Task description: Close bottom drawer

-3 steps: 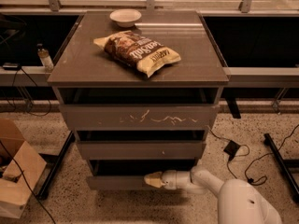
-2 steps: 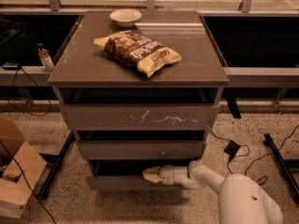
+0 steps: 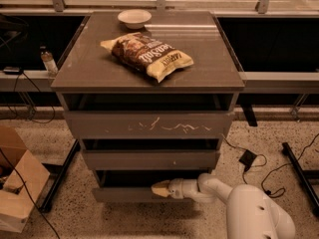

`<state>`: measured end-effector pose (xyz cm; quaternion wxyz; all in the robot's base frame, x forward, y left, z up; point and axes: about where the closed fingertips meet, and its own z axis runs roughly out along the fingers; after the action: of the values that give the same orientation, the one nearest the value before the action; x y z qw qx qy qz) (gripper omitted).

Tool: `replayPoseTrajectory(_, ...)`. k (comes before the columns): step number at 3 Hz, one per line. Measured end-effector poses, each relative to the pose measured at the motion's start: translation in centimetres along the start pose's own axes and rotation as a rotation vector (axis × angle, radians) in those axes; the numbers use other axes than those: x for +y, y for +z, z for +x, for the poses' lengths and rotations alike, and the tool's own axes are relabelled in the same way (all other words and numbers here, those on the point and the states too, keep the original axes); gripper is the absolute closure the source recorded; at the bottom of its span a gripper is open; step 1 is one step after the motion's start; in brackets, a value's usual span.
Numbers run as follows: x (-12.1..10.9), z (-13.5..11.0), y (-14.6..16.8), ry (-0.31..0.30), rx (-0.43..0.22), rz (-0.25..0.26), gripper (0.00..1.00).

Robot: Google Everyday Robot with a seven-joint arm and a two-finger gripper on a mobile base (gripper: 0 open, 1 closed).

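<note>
Drawer cabinet (image 3: 147, 78): grey-brown, three drawers, all standing partly out with a dark gap above each front.

Bottom drawer (image 3: 124, 195): lowest in the cabinet, just above the floor. Plain flat front. It projects a little beyond the middle drawer (image 3: 149, 159). Its box interior shows as a dark band behind the front; any contents cannot be made out.

Middle drawer: front bears one small white speck. Interior dark, contents not discernible.

Top drawer (image 3: 149, 125): taller front with pale scratch marks. The opening above it is dark, contents not discernible.

Gripper (image 3: 160, 189): low at the cabinet's front, lying along the upper edge of the bottom drawer's front, right of its centre and pointing left. Its pale fingers are partly open, pinching nothing. Whether it bears on the front cannot be told. The white arm (image 3: 249, 208) reaches in from the cabinet's lower right.

Cabinet top: a chip bag (image 3: 147, 55) lies flat near the centre; a pale bowl (image 3: 134, 18) sits upright at the rear edge, just behind the bag, its contents not visible.

Left of the cabinet: an open cardboard box (image 3: 17, 183) on the floor and a small bottle (image 3: 48, 61) on a rail. Right of the cabinet: a black power adapter (image 3: 247, 159) with its cable on the floor.
</note>
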<state>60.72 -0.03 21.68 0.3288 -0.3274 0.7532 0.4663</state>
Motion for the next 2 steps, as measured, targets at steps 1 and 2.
replayPoseTrajectory(1, 0.13, 1.67, -0.8, 0.027, 0.004, 0.035, 0.36)
replayPoseTrajectory(2, 0.54, 0.98, -1.08, 0.027, 0.004, 0.035, 0.6)
